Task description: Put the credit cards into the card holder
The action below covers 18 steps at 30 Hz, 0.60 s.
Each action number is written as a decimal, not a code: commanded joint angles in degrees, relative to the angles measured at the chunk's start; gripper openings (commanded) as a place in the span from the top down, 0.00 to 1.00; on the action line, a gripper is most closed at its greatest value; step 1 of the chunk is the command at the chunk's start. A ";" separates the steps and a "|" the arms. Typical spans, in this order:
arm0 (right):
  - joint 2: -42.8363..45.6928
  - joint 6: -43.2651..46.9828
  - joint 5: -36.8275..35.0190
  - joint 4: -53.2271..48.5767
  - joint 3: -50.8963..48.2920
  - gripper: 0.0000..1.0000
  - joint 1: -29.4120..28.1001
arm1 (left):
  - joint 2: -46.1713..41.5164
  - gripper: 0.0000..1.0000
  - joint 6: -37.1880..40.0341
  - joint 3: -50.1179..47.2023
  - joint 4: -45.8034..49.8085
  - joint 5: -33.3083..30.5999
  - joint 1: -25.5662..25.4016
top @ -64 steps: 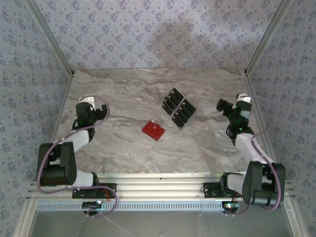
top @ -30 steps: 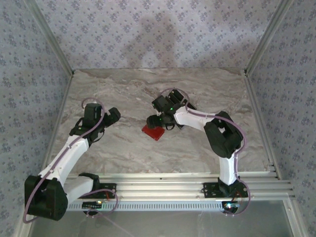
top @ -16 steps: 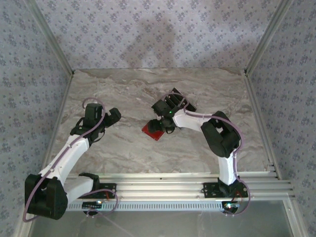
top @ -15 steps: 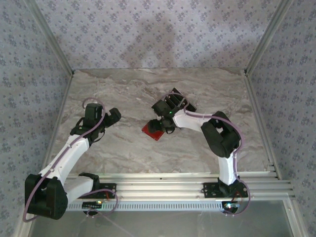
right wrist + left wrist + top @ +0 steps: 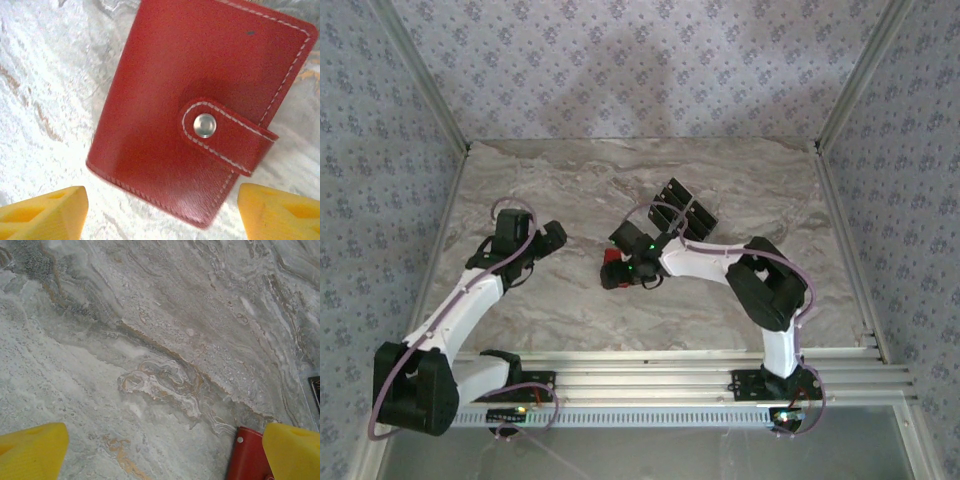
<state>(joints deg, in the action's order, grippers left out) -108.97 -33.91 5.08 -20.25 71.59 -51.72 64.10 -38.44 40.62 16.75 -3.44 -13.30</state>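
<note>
Table: the marble-patterned top point(image 5: 570, 190) carried everything, with both arms reaching out from its near edge.
Right pincer: the right gripper point(image 5: 162, 215) hung straight over the wallet, released, its yellow fingers point(image 5: 45, 212) spread to either side and gripping nothing.
Left pincer: the left gripper point(image 5: 160, 450) stood to the left of mid-table, spread wide and empty, with one corner of the wallet showing by its right finger.
Card holder: the red card holder point(image 5: 165, 100) lay flat at mid-table, folded shut, under the right gripper point(image 5: 625, 268).
Credit cards: the black credit cards point(image 5: 672, 195) sat in rows on the far right of the wallet, near it but apart.
Strap: a stitched tab point(image 5: 227, 140) crossed one edge and was pinned by a metal snap point(image 5: 204, 125).
Handling: it looked light, soft and grainy, so probably not slippery. I would pinch across its two stitched sides, or lift the tab's free end to pop the snap.
Cards' handling: thin, stiff and propped in a tiered rack on the table.
</note>
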 commanded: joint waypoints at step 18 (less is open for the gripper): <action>-10.15 -8.68 -20.88 -22.66 22.60 0.41 -0.96 | -0.28 0.00 -4.32 1.35 1.18 -4.46 -0.50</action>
<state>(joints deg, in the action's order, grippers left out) -116.84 -39.53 -13.34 -38.72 91.18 -52.12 64.20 -41.56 41.74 16.99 -6.31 -13.30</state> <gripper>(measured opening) 0.595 0.997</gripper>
